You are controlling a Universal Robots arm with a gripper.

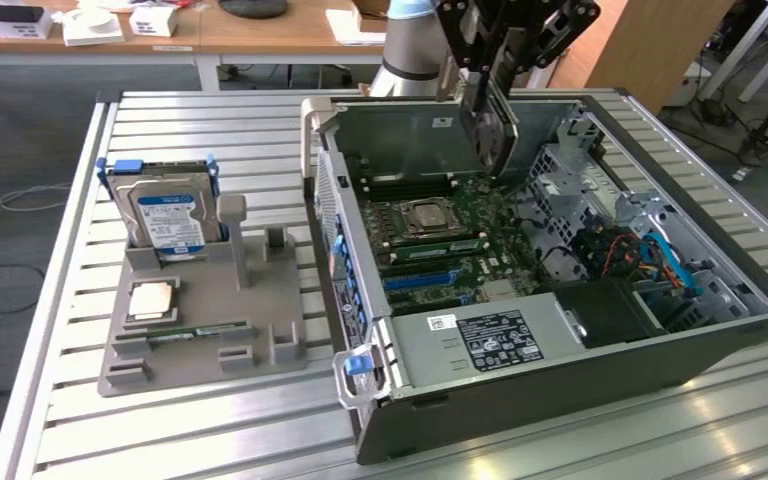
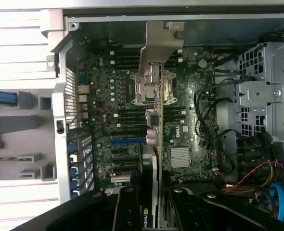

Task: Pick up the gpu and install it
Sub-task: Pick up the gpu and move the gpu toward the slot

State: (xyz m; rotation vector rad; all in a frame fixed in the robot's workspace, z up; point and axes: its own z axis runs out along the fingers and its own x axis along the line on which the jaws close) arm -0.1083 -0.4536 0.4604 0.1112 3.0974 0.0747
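The gpu (image 1: 480,125) hangs upright over the far part of the open computer case (image 1: 704,340), clamped between the black fingers of my gripper (image 1: 491,72). In the wrist view the gpu (image 2: 157,115) shows edge-on, with its silver end bracket (image 2: 159,43) at the far end, running across the motherboard (image 2: 103,110) and above its CPU socket (image 2: 151,89). My gripper (image 2: 154,204) is shut on the card's near end. The blue expansion slot (image 2: 127,141) lies on the board beside the card's line. The card hangs apart from the board.
A grey parts holder (image 1: 257,290) on the slatted metal table (image 1: 117,430) carries a silver hard drive with a blue label (image 1: 164,215), a CPU (image 1: 155,300) and a RAM stick (image 1: 197,333). Inside the case are a power supply (image 1: 491,340), a drive cage (image 2: 264,96) and loose cables (image 2: 248,178).
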